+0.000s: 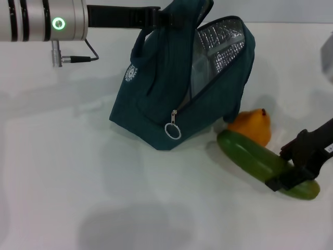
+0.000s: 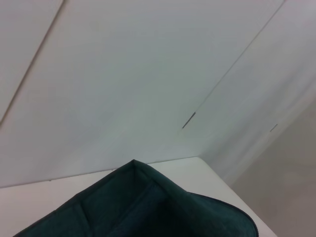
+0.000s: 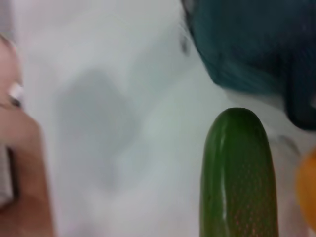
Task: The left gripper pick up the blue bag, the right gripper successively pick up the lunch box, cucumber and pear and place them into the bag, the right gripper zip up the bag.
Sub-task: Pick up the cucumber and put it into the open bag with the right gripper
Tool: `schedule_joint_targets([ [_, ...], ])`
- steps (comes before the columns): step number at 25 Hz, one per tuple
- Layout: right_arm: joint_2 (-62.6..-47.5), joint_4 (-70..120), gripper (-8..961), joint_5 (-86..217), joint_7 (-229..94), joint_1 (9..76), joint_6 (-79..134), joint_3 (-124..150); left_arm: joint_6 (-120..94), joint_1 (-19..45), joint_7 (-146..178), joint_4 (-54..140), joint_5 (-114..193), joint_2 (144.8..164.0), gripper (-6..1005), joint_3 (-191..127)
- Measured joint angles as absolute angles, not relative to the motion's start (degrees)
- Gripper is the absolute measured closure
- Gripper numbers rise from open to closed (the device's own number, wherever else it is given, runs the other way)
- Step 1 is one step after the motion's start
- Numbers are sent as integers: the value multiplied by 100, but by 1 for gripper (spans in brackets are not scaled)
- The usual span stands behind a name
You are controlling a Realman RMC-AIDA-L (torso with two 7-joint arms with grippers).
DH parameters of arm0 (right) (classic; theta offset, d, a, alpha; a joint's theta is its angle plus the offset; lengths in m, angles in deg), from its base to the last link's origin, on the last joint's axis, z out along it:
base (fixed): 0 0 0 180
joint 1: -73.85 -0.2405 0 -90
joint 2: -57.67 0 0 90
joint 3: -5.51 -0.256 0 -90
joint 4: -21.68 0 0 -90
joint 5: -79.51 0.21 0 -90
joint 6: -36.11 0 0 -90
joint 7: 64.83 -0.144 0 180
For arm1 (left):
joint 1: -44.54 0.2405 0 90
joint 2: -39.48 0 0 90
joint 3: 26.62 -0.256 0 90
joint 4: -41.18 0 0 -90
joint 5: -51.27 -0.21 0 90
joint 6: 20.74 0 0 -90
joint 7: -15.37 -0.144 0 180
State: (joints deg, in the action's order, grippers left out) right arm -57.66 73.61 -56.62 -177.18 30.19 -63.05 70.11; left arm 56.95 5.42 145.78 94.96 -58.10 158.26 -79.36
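Note:
My left gripper (image 1: 156,16) is shut on the top of the blue bag (image 1: 156,99), holding it tilted on the white table with its mouth open and its silver lining showing. A pale clear shape inside the opening looks like the lunch box (image 1: 202,73). The bag's fabric (image 2: 148,207) fills the lower part of the left wrist view. The cucumber (image 1: 255,156) is being lifted off the table beside the bag, with the pear (image 1: 253,125) behind it. My right gripper (image 1: 291,169) holds the cucumber's far end, fingers against it. The right wrist view shows the cucumber (image 3: 237,173), the bag (image 3: 247,44) and the pear's edge (image 3: 307,182).
A round zipper pull (image 1: 173,130) hangs at the bag's front corner. A grey object (image 1: 328,57) sits at the right edge. A blurred pinkish-brown shape (image 3: 19,163) fills one side of the right wrist view. White table (image 1: 78,172) extends to the left and front.

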Motion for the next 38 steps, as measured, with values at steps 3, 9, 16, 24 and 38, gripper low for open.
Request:
schedule_joint_targets([
  [3, -5730, 7396, 373, -5279, -17334, 3142, -6889, 6492, 5695, 547, 14591, 9495, -5825, 15821, 933, -7936],
  [9, -5471, 7299, 371, -4482, -16209, 3524, -8490, 5165, 5696, 550, 14599, 9489, -5834, 15819, 933, -7935],
  [16, -5036, 7303, 369, -2442, -15522, 4302, -8612, 4618, 5697, 572, 14613, 9415, -5839, 15800, 933, -7937],
  [24, -5719, 7168, 367, -1535, -13652, 4721, -7263, 4060, 5756, 493, 14663, 9405, -5731, 15827, 933, -7958],
  [38, -5823, 4289, 364, 196, -9751, 4001, -5847, 4451, 5767, 325, 14761, 9361, -5752, 15821, 933, -7980],
])
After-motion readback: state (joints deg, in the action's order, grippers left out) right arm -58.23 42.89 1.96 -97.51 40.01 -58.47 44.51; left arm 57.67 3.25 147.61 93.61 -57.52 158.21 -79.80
